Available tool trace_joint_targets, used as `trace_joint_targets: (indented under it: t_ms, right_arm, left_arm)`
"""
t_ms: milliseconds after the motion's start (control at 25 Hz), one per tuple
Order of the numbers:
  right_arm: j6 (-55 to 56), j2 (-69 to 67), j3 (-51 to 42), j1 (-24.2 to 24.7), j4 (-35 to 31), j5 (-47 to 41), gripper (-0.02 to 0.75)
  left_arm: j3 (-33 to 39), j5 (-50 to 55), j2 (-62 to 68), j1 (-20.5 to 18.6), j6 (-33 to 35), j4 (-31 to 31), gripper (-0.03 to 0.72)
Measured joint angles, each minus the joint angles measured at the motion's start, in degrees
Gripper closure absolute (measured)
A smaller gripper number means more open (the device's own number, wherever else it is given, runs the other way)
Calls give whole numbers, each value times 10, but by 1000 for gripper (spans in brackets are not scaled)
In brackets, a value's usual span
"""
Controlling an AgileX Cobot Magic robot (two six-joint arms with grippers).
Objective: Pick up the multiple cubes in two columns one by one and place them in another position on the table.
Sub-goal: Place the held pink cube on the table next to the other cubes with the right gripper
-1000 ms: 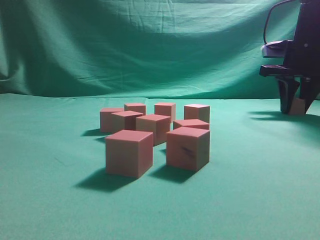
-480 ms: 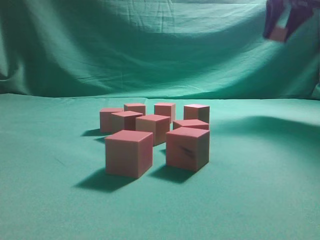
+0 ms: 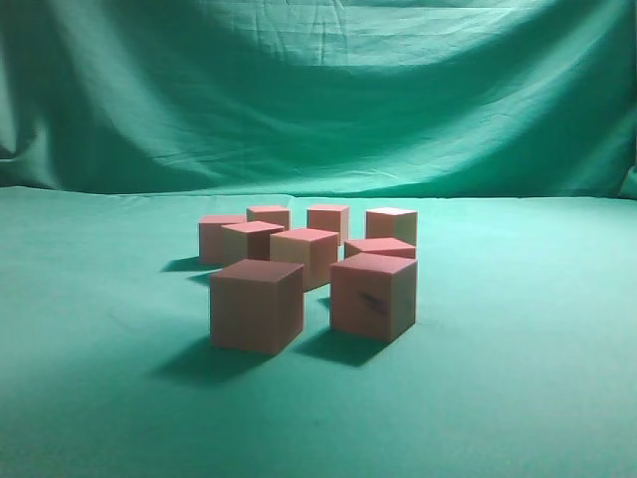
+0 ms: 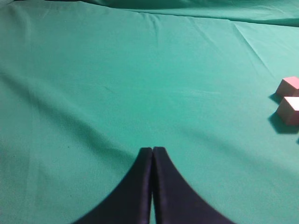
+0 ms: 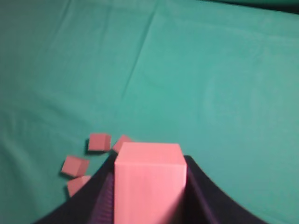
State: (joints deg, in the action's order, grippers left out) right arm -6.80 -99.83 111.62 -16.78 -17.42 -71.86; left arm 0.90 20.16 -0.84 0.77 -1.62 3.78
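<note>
The scuffed cube (image 3: 373, 297), with its dark mark on the near face, serves as the landmark in the exterior view. It stands on the teal bench (image 3: 518, 378) at the front right of a cluster of 9 cubes. Just beside it on its left, apart by a narrow gap, stands a second front cube (image 3: 256, 305), its top in shadow. Behind the scuffed cube a lower-looking cube (image 3: 381, 246) sits close, and to the left of that, a mid-row cube (image 3: 306, 255) and another (image 3: 251, 241) further left. Beyond them a back row of 4 stands near the draped green backdrop (image 3: 318, 90), the rightmost of these (image 3: 391, 224) paler on its faces. No arm shows in this view.

In the right wrist view the right tool (image 5: 148, 191) is clenched on a held cube (image 5: 148, 179), its dark fingers (image 5: 198, 191) pressed against both sides, high above the bench. Well below and to the left of the held cube, several cubes of the cluster (image 5: 99, 142) appear small.

In the left wrist view the left tool (image 4: 152, 154) has its tips pressed together, gripping nothing, over bare cloth. 2 cubes (image 4: 289, 98) lie well apart from it at the right edge.
</note>
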Motion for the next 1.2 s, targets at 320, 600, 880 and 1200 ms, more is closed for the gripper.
trace_joint_targets:
  t_ms: [320, 600, 880, 1200]
  right_arm:
    - [-21, 15, -137, -196, 31, 0, 464]
    - [-33, -33, -181, -335, 62, 31, 464]
    - [-41, -119, -182, -406, 66, 60, 464]
    - [-10, -190, -182, -411, 110, 69, 464]
  left_arm:
    - [0, 0, 0, 0, 0, 0, 688]
    - [0, 0, 0, 0, 0, 0, 688]
    - [0, 0, 0, 0, 0, 0, 688]
    - [0, 0, 0, 0, 0, 0, 688]
